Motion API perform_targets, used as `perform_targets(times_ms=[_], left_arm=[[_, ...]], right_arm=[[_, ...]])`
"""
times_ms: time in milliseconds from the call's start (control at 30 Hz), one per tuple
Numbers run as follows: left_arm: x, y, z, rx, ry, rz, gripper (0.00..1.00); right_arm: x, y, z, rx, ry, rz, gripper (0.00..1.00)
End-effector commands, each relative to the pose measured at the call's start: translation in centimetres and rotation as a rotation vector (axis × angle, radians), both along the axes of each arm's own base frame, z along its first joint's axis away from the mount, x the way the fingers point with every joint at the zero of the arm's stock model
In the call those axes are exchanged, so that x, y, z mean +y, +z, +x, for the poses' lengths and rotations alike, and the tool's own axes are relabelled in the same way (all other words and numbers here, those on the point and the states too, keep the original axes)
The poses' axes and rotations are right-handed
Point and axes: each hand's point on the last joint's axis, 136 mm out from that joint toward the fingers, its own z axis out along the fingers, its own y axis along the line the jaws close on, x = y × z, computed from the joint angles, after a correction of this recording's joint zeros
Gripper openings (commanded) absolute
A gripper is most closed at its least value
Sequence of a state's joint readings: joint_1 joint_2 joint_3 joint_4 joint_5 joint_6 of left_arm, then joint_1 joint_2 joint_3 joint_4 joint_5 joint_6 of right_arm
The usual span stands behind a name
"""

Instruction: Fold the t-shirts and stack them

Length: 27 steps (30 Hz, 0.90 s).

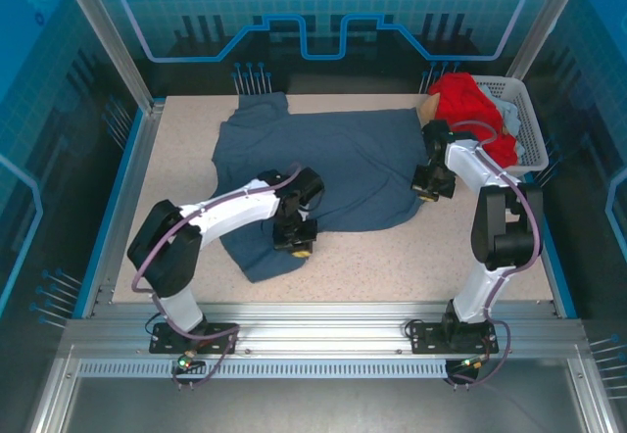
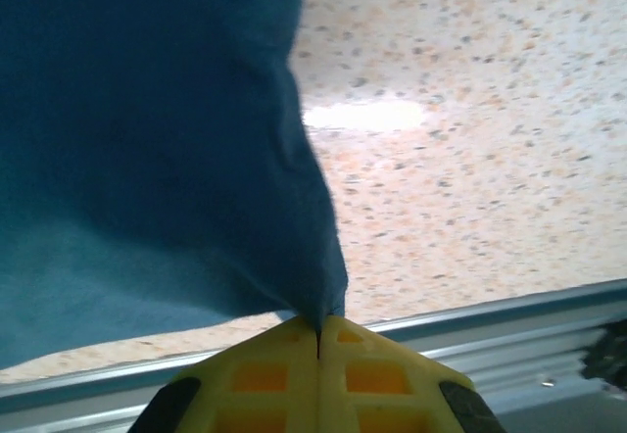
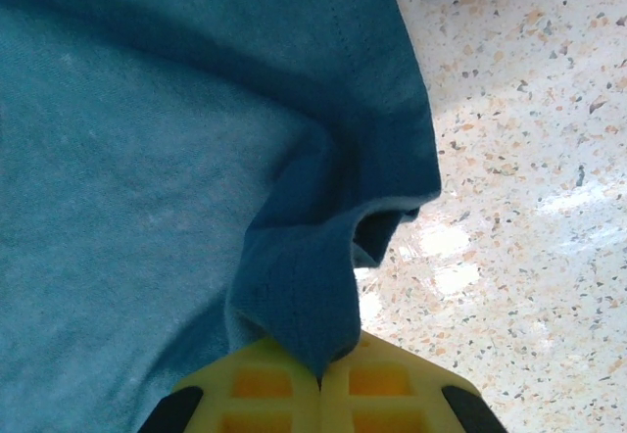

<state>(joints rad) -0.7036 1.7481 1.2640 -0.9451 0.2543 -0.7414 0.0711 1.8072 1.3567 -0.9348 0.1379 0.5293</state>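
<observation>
Slate-blue t-shirt (image 1: 333,173) lay spread mid-frame; red t-shirt (image 1: 468,100) sat in the upper-right basket (image 1: 527,124). Left gripper (image 2: 318,340) and right gripper (image 3: 321,379) each pinched its edge, jaws together. First fold apparently in hand; the next move likely called for the left gripper to let go.

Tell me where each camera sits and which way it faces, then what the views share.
Top external: above and behind the arms, looking down on the table, blue t-shirt and red t-shirt in the basket; both arms show.
Left wrist: on the left arm, looking past the left gripper, shut on the blue t-shirt's edge, toward the table.
Right wrist: likewise past the right gripper, pinching a bunched fold.
Shared: all three show the blue t-shirt and table.
</observation>
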Motion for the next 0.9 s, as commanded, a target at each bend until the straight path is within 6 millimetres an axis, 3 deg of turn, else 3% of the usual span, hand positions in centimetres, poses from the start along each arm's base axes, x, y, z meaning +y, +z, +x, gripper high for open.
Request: perform_targets(times_ms=[0, 133, 267, 333, 367, 400, 467, 600, 733, 867], left_arm=[[-2.8, 1.7, -0.6, 0.109, 0.063, -0.097, 0.00], [-4.1, 1.1, -1.2, 0.183, 0.083, -0.141, 0.00], [-3.6, -0.5, -1.1, 0.183, 0.074, -0.101, 0.03], [-2.8, -0.7, -0.5, 0.157, 0.082, -0.072, 0.42], [-2.2, -0.5, 0.1, 0.128, 0.097, -0.052, 0.54], [-1.3, -0.2, 0.9, 0.092, 0.122, -0.038, 0.59], [0.5, 0.6, 2.8, 0.033, 0.194, -0.042, 0.59], [5.9, 0.9, 7.6, -0.064, 0.377, -0.014, 0.49], [11.4, -0.6, 12.3, -0.112, 0.557, 0.035, 0.42], [15.3, -2.5, 15.8, -0.132, 0.671, 0.100, 0.41]], right_arm=[[-0.3, 0.1, 0.1, 0.018, 0.009, 0.001, 0.00], [-0.4, 0.1, 0.1, 0.019, 0.012, -0.001, 0.00], [-0.4, 0.0, -0.1, 0.026, 0.015, 0.000, 0.00], [-0.4, -0.2, -0.3, 0.031, 0.015, -0.004, 0.00], [-0.5, -0.2, -0.4, 0.032, 0.015, -0.007, 0.00], [-0.7, -0.2, -0.6, 0.034, 0.013, -0.015, 0.00], [-1.1, 0.0, -0.9, 0.034, 0.008, -0.034, 0.00], [-2.1, -0.4, -2.0, 0.049, -0.002, -0.081, 0.00], [-3.0, -1.2, -3.0, 0.091, -0.011, -0.131, 0.00], [-3.8, -1.1, -4.1, 0.112, -0.048, -0.164, 0.00]])
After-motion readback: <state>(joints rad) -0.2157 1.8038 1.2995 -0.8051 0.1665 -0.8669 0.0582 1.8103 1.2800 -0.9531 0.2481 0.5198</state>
